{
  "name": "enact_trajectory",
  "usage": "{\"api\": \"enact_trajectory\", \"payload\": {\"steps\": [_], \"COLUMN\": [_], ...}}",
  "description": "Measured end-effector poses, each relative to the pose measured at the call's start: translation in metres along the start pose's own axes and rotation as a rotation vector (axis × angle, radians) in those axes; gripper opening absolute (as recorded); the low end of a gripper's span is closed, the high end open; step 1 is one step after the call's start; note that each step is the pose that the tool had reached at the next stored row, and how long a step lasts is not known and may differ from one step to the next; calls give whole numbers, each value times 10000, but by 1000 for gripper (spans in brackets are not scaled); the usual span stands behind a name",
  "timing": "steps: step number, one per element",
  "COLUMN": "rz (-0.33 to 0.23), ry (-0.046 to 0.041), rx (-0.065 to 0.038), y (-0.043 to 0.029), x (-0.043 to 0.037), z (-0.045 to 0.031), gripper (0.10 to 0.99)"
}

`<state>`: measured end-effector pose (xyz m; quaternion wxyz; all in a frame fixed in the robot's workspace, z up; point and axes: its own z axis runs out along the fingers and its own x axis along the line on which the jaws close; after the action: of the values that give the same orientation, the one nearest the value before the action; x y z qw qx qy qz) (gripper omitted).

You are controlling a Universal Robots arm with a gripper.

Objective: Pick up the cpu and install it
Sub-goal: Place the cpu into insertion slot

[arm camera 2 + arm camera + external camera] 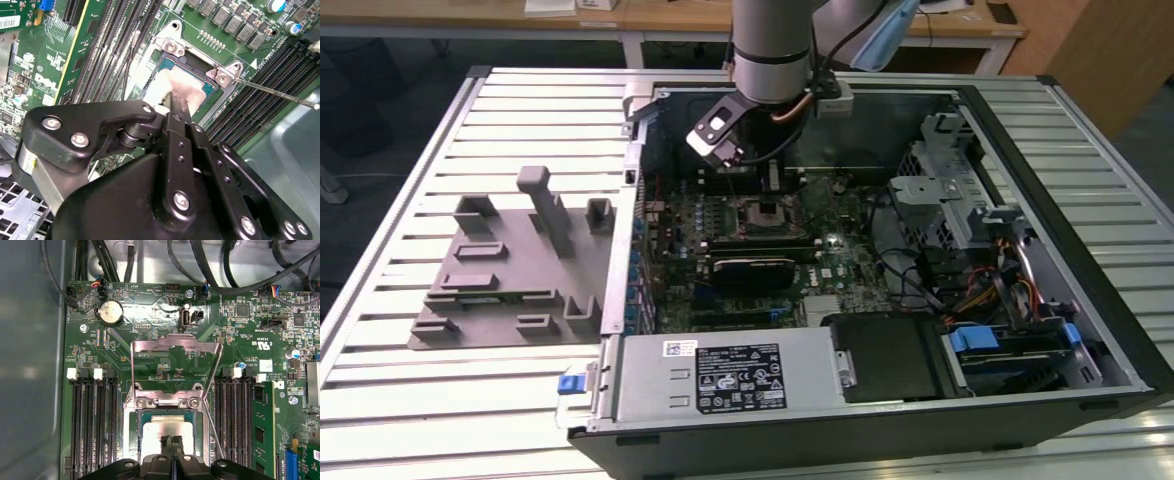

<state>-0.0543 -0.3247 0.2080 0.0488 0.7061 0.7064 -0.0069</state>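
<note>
The pincer (172, 441) was closed, its two fingers (176, 107) pressed together with nothing between them, tips just over the cpu (161, 427). I could not tell whether they touched it. The cpu lay flat in its socket (165, 402), metal top up; being square it showed no long axis, and its edges ran parallel to the socket frame. Beyond it the load plate (175, 342) stood hinged open on the motherboard (150, 315). Farther out, the open computer case (1067, 330) rested on the slatted worktop (400, 400), beside a grey fixture tray (494, 290).
</note>
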Motion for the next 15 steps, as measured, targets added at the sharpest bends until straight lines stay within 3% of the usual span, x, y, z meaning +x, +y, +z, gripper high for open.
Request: {"api": "enact_trajectory", "payload": {"steps": [6, 15], "rz": [0, 0], "ry": [-1, -2], "rx": [0, 0], "y": [0, -4], "x": [0, 6], "z": [0, 68], "gripper": [106, 106]}}
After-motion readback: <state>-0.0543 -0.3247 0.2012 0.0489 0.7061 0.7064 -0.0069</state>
